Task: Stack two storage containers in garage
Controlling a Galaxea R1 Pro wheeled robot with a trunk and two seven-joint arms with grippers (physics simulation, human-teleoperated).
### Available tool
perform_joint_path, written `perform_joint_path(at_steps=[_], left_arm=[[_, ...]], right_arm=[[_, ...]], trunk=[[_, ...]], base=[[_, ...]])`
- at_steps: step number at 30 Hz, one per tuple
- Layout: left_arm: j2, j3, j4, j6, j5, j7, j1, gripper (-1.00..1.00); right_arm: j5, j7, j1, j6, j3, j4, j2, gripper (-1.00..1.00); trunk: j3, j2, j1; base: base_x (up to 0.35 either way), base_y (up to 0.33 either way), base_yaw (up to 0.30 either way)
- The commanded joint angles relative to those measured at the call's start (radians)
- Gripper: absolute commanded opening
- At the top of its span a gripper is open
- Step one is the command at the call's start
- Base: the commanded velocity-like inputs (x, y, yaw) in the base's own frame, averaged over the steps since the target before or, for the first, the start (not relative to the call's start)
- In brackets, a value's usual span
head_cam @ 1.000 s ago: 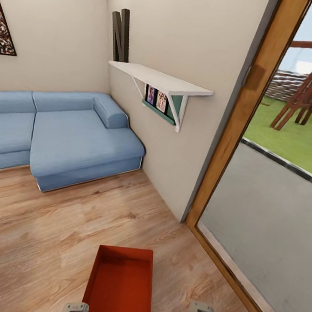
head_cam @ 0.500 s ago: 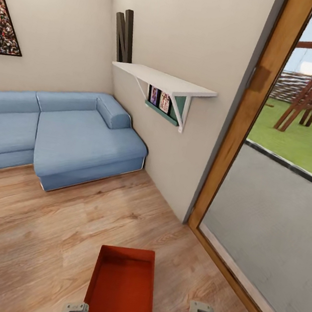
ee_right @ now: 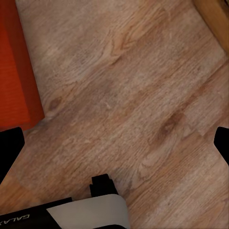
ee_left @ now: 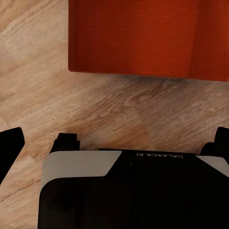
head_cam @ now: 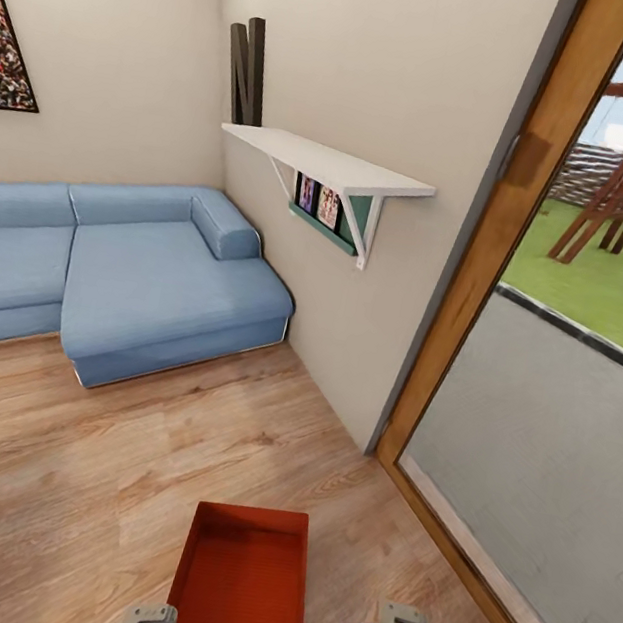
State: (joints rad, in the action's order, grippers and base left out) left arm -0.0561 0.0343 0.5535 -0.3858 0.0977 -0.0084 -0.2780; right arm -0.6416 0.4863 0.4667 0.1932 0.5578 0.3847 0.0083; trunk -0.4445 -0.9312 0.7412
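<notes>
early stage: one storage container (head_cam: 243,589) on living room wood floor (head_cam: 101,479), between both arms, near sofa (head_cam: 124,280). left gripper (ee_left: 114,138) and right gripper (ee_right: 114,143) spread, empty. carry to garage and stacking remain.

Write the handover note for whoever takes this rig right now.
Left gripper: open, empty.
Right gripper: open, empty.
One bin sits on the wood floor in the living room, between the two arms, near the glass door. Nothing is held.
Done: nothing delivered yet.
Left: grasp this bin, find the second, carry both to the garage, stack them there.
</notes>
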Motion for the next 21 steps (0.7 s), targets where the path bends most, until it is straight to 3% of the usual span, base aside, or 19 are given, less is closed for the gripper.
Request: perform_joint_path(at_steps=[1, 21], left_arm=[[-0.001, 0.004, 0.002, -0.007, 0.010, -0.001, 0.000, 1.00], [0.002, 0.003, 0.006, -0.007, 0.007, 0.001, -0.002, 1.00]], right_arm=[[-0.005, 0.008, 0.001, 0.006, 0.008, 0.002, -0.001, 1.00], [-0.004, 0.013, 0.001, 0.008, 0.009, 0.011, -0.002, 1.00]], trunk=[[-0.001, -0.001, 0.000], [-0.001, -0.001, 0.000]], base=[[0.003, 0.000, 0.000], [0.044, 0.000, 0.000]])
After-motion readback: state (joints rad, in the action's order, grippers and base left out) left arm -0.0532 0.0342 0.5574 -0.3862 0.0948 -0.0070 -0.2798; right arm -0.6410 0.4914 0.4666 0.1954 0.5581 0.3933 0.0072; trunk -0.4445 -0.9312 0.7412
